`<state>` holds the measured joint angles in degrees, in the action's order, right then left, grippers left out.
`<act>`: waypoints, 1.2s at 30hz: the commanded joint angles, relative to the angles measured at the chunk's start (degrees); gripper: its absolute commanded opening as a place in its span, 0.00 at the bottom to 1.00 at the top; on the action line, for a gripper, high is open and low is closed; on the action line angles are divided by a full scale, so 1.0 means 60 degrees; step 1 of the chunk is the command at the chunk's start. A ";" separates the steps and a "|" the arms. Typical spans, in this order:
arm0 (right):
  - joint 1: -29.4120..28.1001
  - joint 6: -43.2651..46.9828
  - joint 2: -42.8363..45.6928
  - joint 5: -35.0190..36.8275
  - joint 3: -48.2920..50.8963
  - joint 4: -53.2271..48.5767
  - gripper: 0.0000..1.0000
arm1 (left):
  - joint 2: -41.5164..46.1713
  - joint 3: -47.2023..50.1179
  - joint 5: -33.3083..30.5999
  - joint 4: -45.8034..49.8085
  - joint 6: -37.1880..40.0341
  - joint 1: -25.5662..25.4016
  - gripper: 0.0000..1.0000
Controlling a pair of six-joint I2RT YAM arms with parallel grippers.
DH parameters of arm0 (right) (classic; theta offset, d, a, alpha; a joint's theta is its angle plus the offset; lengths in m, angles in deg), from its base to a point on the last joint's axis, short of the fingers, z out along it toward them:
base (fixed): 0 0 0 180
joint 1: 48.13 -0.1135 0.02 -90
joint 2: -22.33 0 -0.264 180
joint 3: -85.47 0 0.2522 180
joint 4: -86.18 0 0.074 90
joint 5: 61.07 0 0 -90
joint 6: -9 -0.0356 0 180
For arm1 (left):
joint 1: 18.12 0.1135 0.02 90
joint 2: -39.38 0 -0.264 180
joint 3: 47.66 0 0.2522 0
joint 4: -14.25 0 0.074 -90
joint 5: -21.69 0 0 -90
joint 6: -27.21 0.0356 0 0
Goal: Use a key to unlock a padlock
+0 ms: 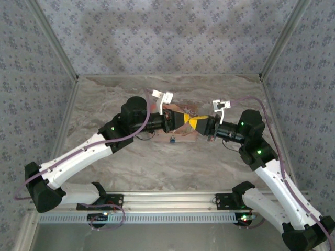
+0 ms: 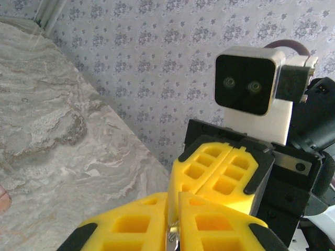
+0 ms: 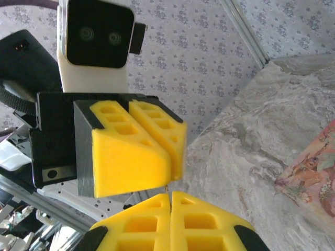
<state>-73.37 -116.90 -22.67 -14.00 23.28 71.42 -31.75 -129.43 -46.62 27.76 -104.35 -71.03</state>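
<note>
A small metal piece (image 2: 172, 239) sits pinched in the seam of my left tool (image 2: 173, 214), whose yellow fingers are pressed together on it. I cannot tell whether it is key or padlock. From the right wrist it shows as a thin sliver reaching the right tool (image 3: 170, 206), whose fingers are pressed together too. From above, the two tools meet tip to tip over a patterned mat (image 1: 183, 134) at mid-bench (image 1: 104, 94), with a small blue bit (image 1: 171, 139) just below them. Both arms reach forward and inward, each tool turned so its wrist camera faces the other tool.
</note>
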 commanded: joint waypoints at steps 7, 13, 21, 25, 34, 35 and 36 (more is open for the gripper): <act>0.0123 -0.0300 0.0018 -0.0350 -0.0269 0.0380 0.00 | 0.0225 0.0129 0.0099 -0.0469 -0.0046 -0.0043 0.00; 0.0100 -0.1215 0.0275 0.0197 0.0228 0.1359 0.45 | 0.0280 0.0364 -0.0113 -0.1054 -0.0426 -0.0006 0.00; -0.0347 -0.1894 0.0939 0.2218 0.1273 0.2645 0.59 | 0.0265 0.0773 -0.0159 -0.1963 -0.0950 0.0010 0.00; -0.0489 -0.2196 0.0739 0.2155 0.1609 0.3347 0.57 | 0.0331 0.0834 -0.0268 -0.2107 -0.1035 0.0013 0.00; -0.0928 -0.2146 0.0453 0.1978 0.1669 0.3626 0.41 | 0.0432 0.0962 -0.0455 -0.2250 -0.1150 0.0078 0.00; -0.0938 -0.2148 0.0468 0.1985 0.1691 0.3623 0.42 | 0.0449 0.0985 -0.0473 -0.2269 -0.1148 0.0098 0.00; -0.0964 -0.2147 0.0493 0.1986 0.1710 0.3615 0.43 | 0.0472 0.1027 -0.0511 -0.2310 -0.1164 0.0116 0.00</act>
<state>-78.66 -129.67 -20.44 -2.31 33.32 90.44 -31.09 -123.81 -48.63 17.25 -110.90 -70.90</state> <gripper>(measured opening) 0.425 0.042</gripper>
